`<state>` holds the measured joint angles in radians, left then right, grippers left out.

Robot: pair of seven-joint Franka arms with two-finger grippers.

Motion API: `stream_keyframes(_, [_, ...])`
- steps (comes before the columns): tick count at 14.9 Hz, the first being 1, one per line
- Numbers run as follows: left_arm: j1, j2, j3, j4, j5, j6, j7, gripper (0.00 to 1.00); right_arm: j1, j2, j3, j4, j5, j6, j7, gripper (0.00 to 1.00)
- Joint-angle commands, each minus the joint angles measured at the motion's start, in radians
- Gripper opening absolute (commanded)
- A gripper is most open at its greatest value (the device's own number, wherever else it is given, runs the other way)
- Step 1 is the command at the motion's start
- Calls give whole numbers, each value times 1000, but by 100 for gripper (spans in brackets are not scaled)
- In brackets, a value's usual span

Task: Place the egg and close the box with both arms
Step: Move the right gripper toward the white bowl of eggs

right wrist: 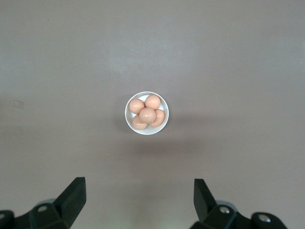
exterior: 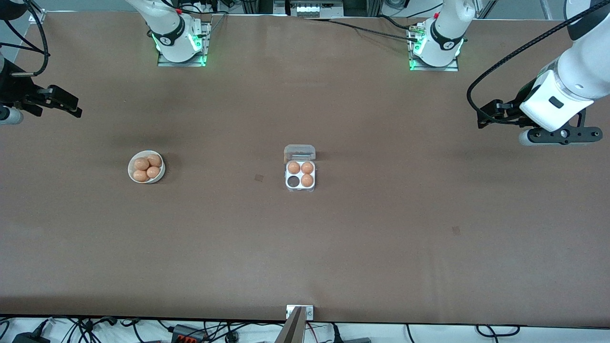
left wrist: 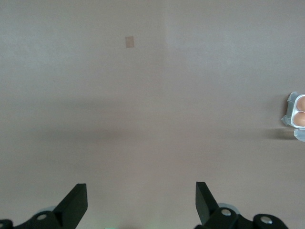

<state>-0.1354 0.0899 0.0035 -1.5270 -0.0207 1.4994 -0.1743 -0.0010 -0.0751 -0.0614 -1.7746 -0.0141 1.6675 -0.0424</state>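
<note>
The box (exterior: 300,187) stands mid-table, a white four-cell tray with its clear lid (exterior: 299,152) open and tilted back. Three brown eggs (exterior: 294,167) fill its cells; the cell nearest the front camera toward the right arm's end is empty. A sliver of the box (left wrist: 296,110) shows in the left wrist view. My left gripper (exterior: 483,118) hangs open and empty over the left arm's end of the table, its fingers (left wrist: 76,202) wide apart. My right gripper (exterior: 74,109) is open and empty over the right arm's end, fingers (right wrist: 74,195) spread, looking down at the bowl.
A round white bowl (exterior: 161,175) holding several brown eggs (right wrist: 147,114) sits toward the right arm's end of the table. Small dark patches mark the brown table cover (exterior: 259,177). A metal bracket (exterior: 299,312) sits at the table edge nearest the front camera.
</note>
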Motion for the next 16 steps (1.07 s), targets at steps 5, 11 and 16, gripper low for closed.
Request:
stream_keyframes(5, [23,-16,4,-18,-36,22,53,100,-11,1,9,14,14,-6,6,100])
stream_keyframes(11, [23,-16,-2,-18,-36,12,53,100,-8,3,9,12,13,-23,-7,100])
stream_keyframes(16, [23,-16,0,-7,-36,-5,49,100,4,67,12,1,5,-141,3,100])
